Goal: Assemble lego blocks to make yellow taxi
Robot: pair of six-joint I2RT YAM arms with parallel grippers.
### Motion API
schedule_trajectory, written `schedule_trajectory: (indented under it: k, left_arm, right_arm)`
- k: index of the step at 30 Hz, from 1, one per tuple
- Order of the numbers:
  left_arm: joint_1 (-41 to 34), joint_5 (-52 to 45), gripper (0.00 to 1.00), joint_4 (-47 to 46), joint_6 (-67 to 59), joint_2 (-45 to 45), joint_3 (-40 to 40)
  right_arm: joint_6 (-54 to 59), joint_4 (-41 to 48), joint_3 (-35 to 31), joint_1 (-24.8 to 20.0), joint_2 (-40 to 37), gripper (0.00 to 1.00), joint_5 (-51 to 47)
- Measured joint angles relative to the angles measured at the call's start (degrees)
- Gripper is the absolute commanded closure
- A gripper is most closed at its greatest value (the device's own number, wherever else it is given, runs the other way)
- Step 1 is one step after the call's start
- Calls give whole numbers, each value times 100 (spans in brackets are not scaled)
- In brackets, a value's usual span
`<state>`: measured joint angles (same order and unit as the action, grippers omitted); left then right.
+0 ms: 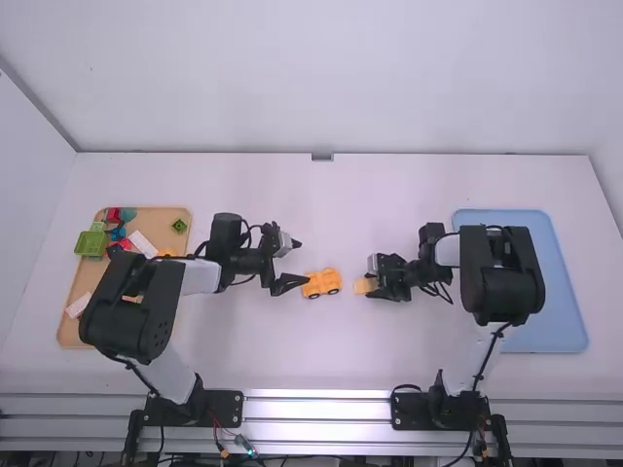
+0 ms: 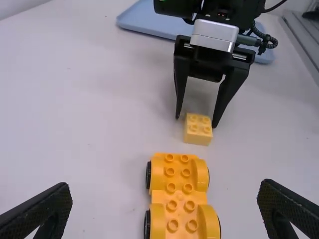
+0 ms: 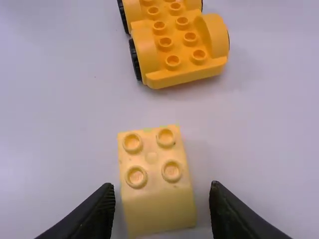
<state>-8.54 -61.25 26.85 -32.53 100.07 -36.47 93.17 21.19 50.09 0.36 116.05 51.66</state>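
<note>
Evidently | pale-yellow block (image 3: pixel 154 201), four studs | left end effector (image 1: pixel 304 263) wide; right end effector (image 1: pixel 371 279) half open

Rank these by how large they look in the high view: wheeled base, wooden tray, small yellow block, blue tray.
1. Wooden tray and blue tray: too alike to rank, both partly covered
2. Wheeled base
3. Small yellow block

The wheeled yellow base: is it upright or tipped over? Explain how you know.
Upright: the base shows its studs facing up, black wheels low at its sides.
</note>
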Motion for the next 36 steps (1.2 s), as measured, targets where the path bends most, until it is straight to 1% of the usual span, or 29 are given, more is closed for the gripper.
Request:
schedule_trajectory:
  k: [6,7,9,11,13,16,19,21,22,27,29,30,32,33,34,36]
  left_arm:
    - [0,0,1,0,-2,0,0]
    - [2,0,1,0,-2,0,0]
    - [2,0,1,-2,-2,0,0]
    - [0,0,1,-4,0,0,0]
    - [2,0,1,-7,-2,0,0]
    - [2,0,1,-26,0,0,0]
    - [2,0,1,-35,0,0,0]
    - [-15,22,1,-48,-42,0,0]
    - [-26,44,1,-50,-61,0,0]
    - [-385,490,1,15,-378,251,2]
    - [-629,767,1,229,-466,527,9]
    - [-664,820,1,271,-470,586,7]
    - [-769,977,1,426,-455,811,9]
    - [-769,977,1,426,-455,811,9]
    - [-776,1040,1,485,-452,935,9]
    - [-776,1108,1,531,-455,1099,9]
  right_arm:
    - [0,-15,0,168,0,52,24]
    - [4,-15,-2,197,0,54,26]
    - [7,-20,0,264,0,63,26]
    - [0,-13,0,286,0,65,24]
    - [2,-4,0,278,0,72,28]
    - [-22,7,0,216,0,79,39]
    - [-15,70,0,184,0,79,46]
    - [-17,175,0,184,0,83,46]
    - [-17,227,4,184,-2,83,46]
    - [-9,1178,350,188,4,84,76]
    - [70,1864,772,188,4,86,107]
    - [98,1976,844,188,4,86,116]
    - [306,2511,1209,188,4,87,168]
    - [306,2511,1209,188,4,87,168]
    - [426,2723,1366,188,4,86,232]
    - [533,2839,1515,188,4,86,330]
